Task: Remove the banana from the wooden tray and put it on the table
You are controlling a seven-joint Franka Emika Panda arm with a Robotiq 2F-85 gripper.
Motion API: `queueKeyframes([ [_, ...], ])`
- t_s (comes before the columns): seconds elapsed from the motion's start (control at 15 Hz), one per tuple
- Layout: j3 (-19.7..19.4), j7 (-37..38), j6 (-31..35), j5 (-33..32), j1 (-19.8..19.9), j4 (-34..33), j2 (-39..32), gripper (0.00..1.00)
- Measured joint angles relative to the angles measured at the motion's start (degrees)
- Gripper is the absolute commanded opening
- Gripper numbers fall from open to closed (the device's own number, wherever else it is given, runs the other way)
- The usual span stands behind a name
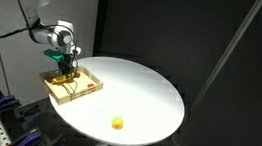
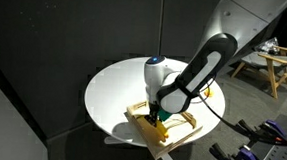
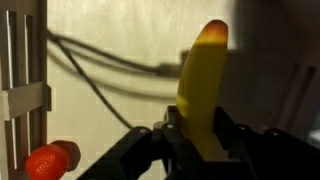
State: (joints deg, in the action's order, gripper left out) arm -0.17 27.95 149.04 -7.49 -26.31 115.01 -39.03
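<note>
Holding the banana point(image 3: 205, 85) between narrow jaws, my gripper point(image 1: 66, 72) stood over the wooden tray point(image 1: 86, 92) at the left edge of the table point(image 1: 149, 90); to the right its white top lay open, with a yellow ball point(image 1: 117, 123) close to the near edge.

Tool point(image 2: 157, 117) low over wooden tray point(image 2: 187, 127)

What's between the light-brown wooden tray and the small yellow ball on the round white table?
Nothing: in an exterior view the white table is bare between wooden tray and yellow ball.
</note>
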Motion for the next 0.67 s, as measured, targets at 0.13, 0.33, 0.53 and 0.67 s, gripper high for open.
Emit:
queueKeyframes([
  [0.13, 0.0, 0.0, -0.9, 0.0, 0.0, 0.0, 0.9, 0.15],
  [0.33, 0.0, 0.0, -3.0, 0.0, 0.0, 0.0, 2.5, 0.15],
  [0.53, 0.0, 0.0, -5.9, 0.1, 0.1, 0.0, 4.3, 0.15],
  [0.67, 0.2, 0.0, -7.9, 0.1, 0.5, 0.2, 5.7, 0.15],
])
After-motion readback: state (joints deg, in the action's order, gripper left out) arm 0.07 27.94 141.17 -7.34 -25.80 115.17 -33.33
